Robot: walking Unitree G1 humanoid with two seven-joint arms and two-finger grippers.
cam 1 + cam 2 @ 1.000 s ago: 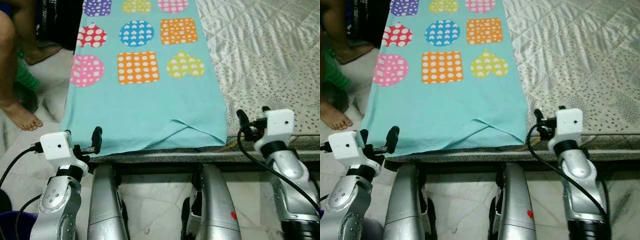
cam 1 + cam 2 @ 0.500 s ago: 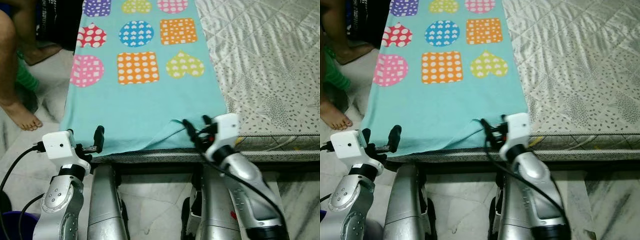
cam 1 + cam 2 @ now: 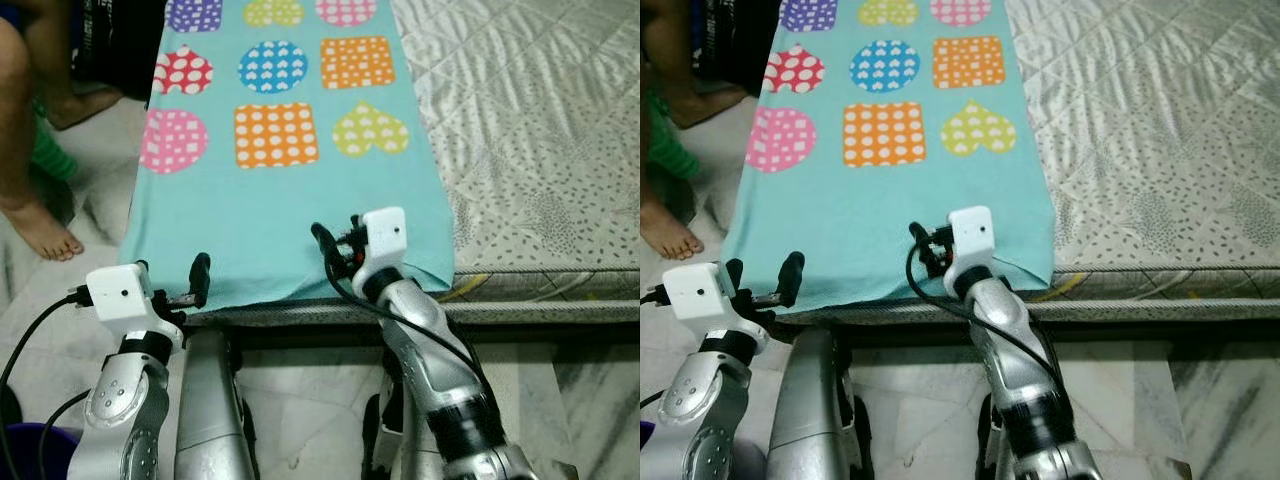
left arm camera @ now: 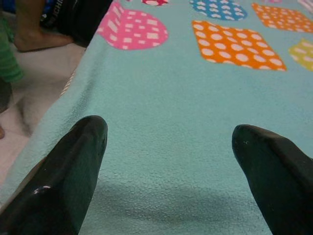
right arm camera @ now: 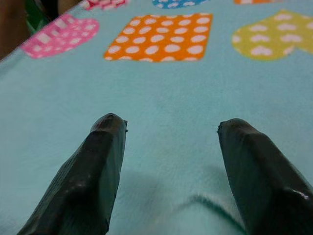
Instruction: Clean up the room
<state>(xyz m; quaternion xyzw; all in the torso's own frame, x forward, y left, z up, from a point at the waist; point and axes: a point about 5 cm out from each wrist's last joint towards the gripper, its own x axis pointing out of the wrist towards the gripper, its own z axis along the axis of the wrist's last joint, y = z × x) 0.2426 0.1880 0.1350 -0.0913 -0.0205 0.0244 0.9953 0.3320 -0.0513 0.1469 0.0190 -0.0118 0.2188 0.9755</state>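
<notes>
Turquoise fleece blanket, patterned with dotted hearts and squares, lies flat along the bed's left side. My left fingers and right fingers hover spread at its near edge. Soft, light, floppy; I'd pinch the near hem.

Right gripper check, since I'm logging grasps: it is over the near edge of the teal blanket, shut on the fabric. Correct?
Not quite. The right gripper is over the near edge of the teal blanket, but it is open: the right wrist view shows its two fingers spread apart with bare fabric between them.
</notes>
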